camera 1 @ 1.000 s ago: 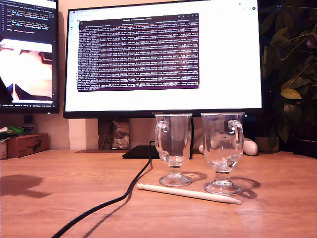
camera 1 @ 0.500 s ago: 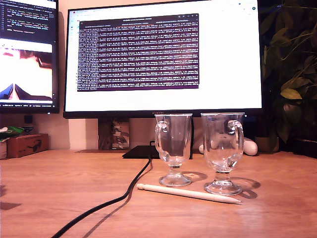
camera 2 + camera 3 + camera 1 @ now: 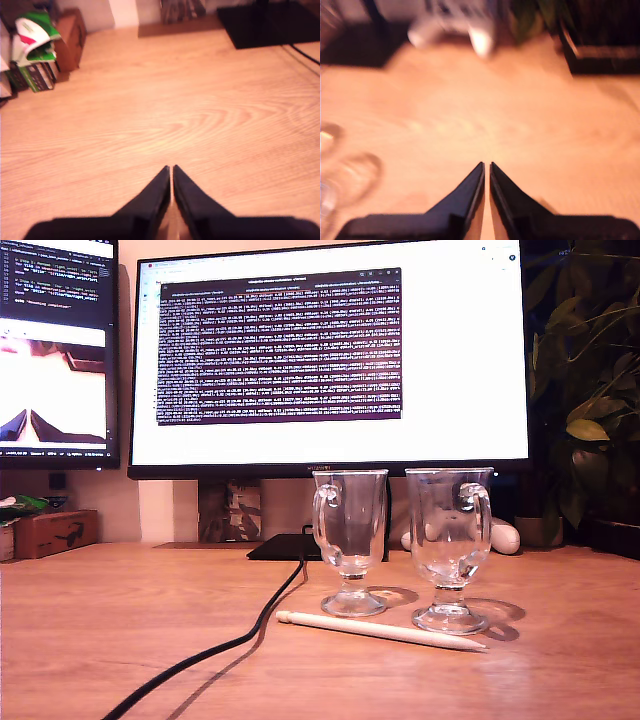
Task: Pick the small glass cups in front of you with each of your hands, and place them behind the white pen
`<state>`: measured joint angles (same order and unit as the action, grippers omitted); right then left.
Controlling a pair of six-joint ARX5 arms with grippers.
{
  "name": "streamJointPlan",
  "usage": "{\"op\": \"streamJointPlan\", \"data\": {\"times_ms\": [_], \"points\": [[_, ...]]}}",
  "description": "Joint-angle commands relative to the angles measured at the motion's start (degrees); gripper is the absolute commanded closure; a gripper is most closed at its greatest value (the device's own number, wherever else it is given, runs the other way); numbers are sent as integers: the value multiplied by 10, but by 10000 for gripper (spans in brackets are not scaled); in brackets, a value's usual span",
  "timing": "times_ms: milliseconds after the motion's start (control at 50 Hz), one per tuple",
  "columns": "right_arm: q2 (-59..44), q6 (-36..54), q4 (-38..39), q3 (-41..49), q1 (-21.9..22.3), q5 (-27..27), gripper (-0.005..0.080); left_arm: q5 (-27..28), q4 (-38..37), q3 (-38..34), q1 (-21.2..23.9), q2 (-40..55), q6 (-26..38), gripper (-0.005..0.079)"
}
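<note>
Wood grain fills the space right under my first end effector [image 3: 172, 170]. Its jaws are pressed together to a hairline and hold nothing. Ahead of it you see only bare bench [image 3: 200, 100], and neither cup shows in that wrist view. Far beyond its tips are a brown box [image 3: 70, 40] and the black monitor foot [image 3: 265, 25].

My second end effector [image 3: 486, 166] is closed to the same thin slit and is also empty. Its picture is blurred. Off to one side, level with the jaws and apart from them, you can make out the round glass foot of a cup [image 3: 350, 175]. Which of the two cups it belongs to I cannot tell.

Neither end effector appears in the exterior view. The white pen [image 3: 380, 630] lies nearest that camera, flat on the bench. Just beyond it both small glass cups stand upright on their bases, the first cup [image 3: 350, 525] near the pen's blunt end and the second cup [image 3: 450, 530] near its tapered tip. They are close to the pen but not touching it. A black cable [image 3: 230, 645] runs past the first cup, and the monitor [image 3: 330, 360] stands farthest back.

You can judge the placing as done. Both cups sit behind the pen, and both end effectors are empty and clear of the glass. At most, parking the arms is left.
</note>
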<state>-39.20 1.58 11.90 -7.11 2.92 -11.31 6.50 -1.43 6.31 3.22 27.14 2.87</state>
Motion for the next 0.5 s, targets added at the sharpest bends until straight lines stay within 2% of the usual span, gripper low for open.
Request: {"op": "streamJointPlan", "data": {"times_ms": [0, 480], "points": [[13, 2, 7, 19, -1, -13, 754, 3, -3, -25, -3, -19, -15, 761], [160, 28, -5, 68, -1, -48, 754, -2, -74, -49, -3, -175, -24, 761]]}}
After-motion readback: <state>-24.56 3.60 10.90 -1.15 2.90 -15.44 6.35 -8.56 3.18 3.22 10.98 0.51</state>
